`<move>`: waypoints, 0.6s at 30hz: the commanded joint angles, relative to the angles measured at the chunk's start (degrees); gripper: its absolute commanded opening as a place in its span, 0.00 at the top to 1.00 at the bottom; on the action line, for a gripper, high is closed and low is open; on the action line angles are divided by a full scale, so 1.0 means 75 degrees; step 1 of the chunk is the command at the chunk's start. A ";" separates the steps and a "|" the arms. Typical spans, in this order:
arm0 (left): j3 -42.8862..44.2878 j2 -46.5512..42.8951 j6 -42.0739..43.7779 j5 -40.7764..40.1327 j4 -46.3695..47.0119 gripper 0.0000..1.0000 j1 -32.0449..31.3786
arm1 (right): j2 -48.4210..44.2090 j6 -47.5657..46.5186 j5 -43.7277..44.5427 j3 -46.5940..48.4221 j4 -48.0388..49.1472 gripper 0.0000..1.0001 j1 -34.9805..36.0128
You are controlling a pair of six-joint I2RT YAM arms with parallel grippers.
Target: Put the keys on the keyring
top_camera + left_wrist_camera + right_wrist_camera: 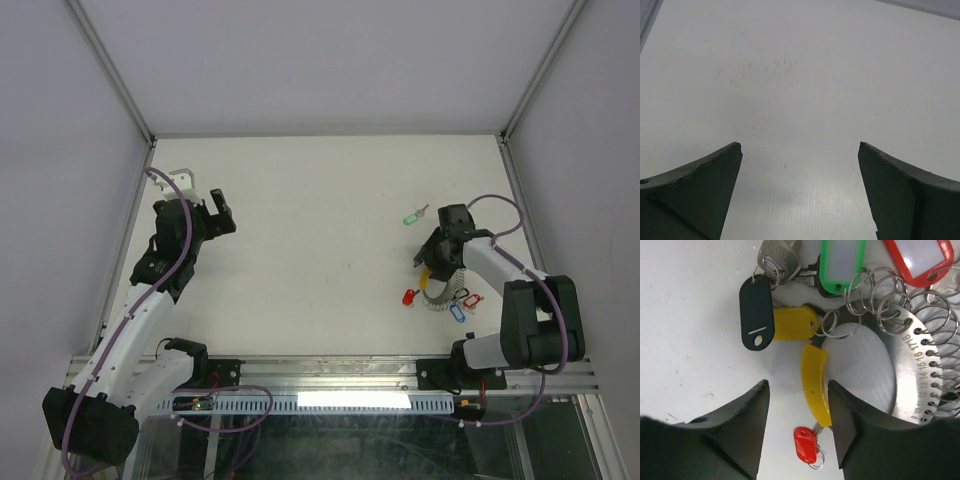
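Keyring (pixel 437 293): lies flat on the surface (pixel 320 220) by its right edge, toward the near right corner. Up close it is a silver numbered plate carrying a row of small wire rings.
Keys: several tagged ones crowd the ring's edge. A green-tagged key (pixel 412 217) lies alone farther back along the right edge, well apart from the ring.
Right jaws: half open and gripping nothing, low over the ring. A yellow curved piece (pixel 815 385) sits in the gap, and it seems to be the ring's own arm, though the view does not settle that.
Left jaws: spread wide and gripping nothing, over bare surface toward the far left corner.
Risk, off-centre bite: the yellow piece sits hard by my right-hand finger, maybe touching it. If I close, that finger would likely shove it sideways and swing the whole ring.
Risk, stray catch: a red-tagged key (pixel 806 446) lies in the same gap, its blade tucked behind the yellow piece. I could pinch it too, or flick it off.
Risk, drag: a yellow tag (pixel 792 322) and a black tag (pixel 756 310) hang off rings just past my fingertips. Lifting the ring may tangle them or shed them.
Risk, slip: the yellow piece looks thin and flat to the surface, so my tips may skate over it.
Axis, yellow piece: its length runs along my reach, bowed, with the far end at the ring.
Axis, green-tagged key: it lies on a diagonal, tag nearer me and blade pointing toward the far right corner.
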 commanded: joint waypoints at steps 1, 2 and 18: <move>0.0261 -0.0042 0.0093 0.0104 0.0208 0.01 0.0030 | 0.0007 0.0144 0.0107 -0.0126 0.0457 0.48 -0.0031; 0.0260 -0.0037 0.0089 0.0112 0.0201 0.01 0.0024 | -0.0038 0.0121 0.0148 -0.0141 0.0446 0.50 -0.0029; 0.0304 0.0037 0.0114 0.0124 0.0208 0.01 0.0030 | 0.0115 -0.0361 0.0821 0.0131 0.0162 0.83 0.1122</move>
